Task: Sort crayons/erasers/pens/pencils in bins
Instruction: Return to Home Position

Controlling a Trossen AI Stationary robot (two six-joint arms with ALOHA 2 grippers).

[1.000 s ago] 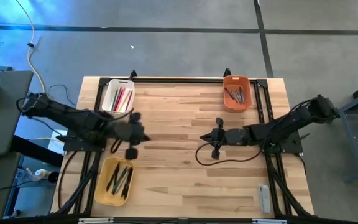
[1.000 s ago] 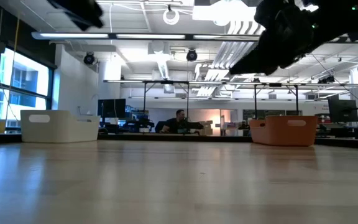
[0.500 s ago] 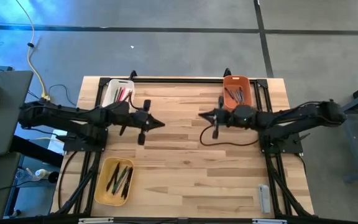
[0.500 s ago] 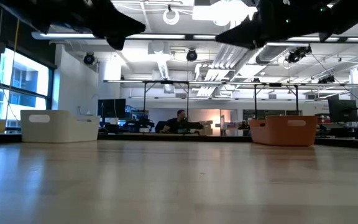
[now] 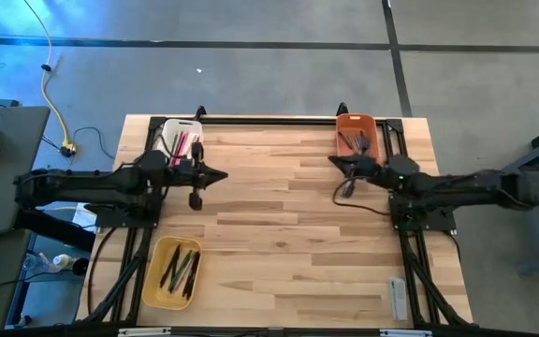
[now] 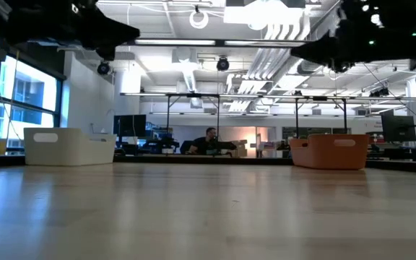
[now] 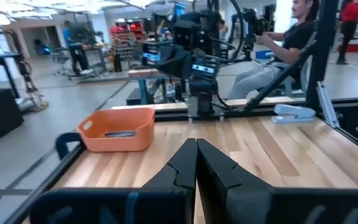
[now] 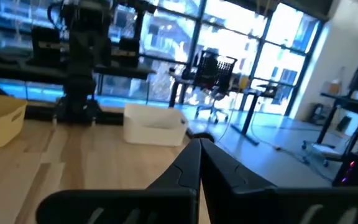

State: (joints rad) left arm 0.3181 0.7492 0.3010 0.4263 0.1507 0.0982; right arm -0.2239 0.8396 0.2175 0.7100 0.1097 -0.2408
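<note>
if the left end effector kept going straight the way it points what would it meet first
The left end effector would probably meet the right arm first, across the table; the orange bin sits off that line. Depth is unclear.

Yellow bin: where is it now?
High view: the yellow bin stands at the table's lower left corner, on the same side as the white bin.

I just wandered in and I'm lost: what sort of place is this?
Probably a robotics lab in an open-plan workspace: a left arm and right arm at a wooden table, desks with monitors behind, and a person seated there.
</note>
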